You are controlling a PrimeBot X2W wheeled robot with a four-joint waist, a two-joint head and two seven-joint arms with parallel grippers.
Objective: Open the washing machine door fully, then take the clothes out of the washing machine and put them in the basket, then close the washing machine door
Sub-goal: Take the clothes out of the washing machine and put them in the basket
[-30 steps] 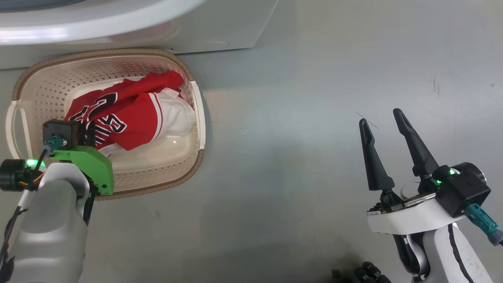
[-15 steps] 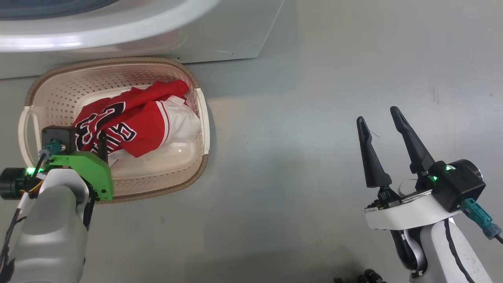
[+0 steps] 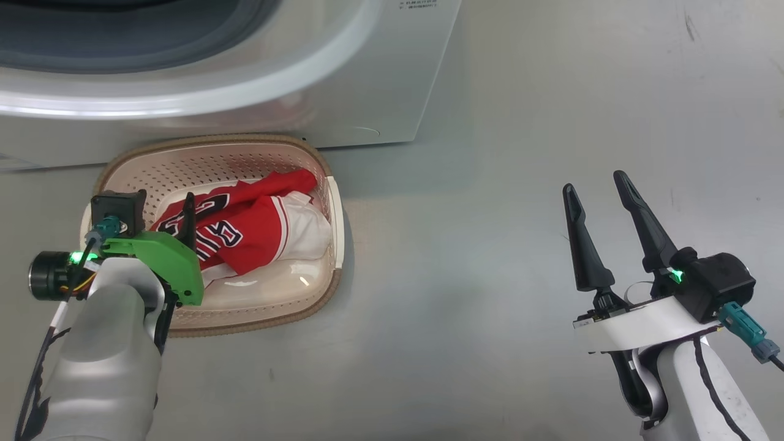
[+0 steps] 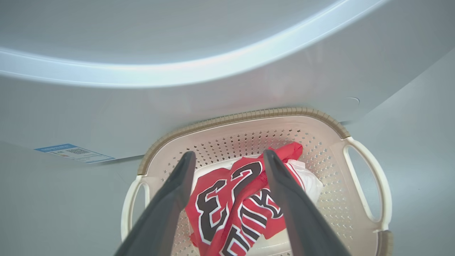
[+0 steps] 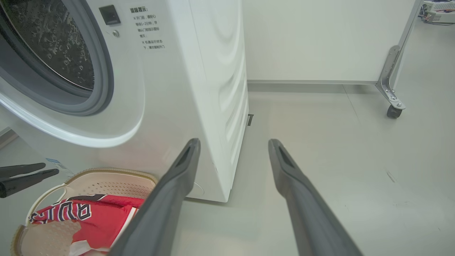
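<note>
the washing machine [image 3: 367, 92] stands along the top of the head view with its drum mouth [image 5: 53, 53] uncovered. the basket [image 3: 214, 146] sits on the floor [image 3: 478, 257] just before the machine's base, with the clothes [image 3: 245, 236] bunched inside, and the left gripper [image 4: 229, 154] hangs over that heap, fingers spread wide and gripping nothing, while the right gripper [image 3: 593, 182] is equally wide and empty, well apart from the basket. the likely trouble is a left fingertip snagging a fold as the arm lifts and dragging cloth over the rim, or the wrist knocking the machine's bulging front above.
</note>
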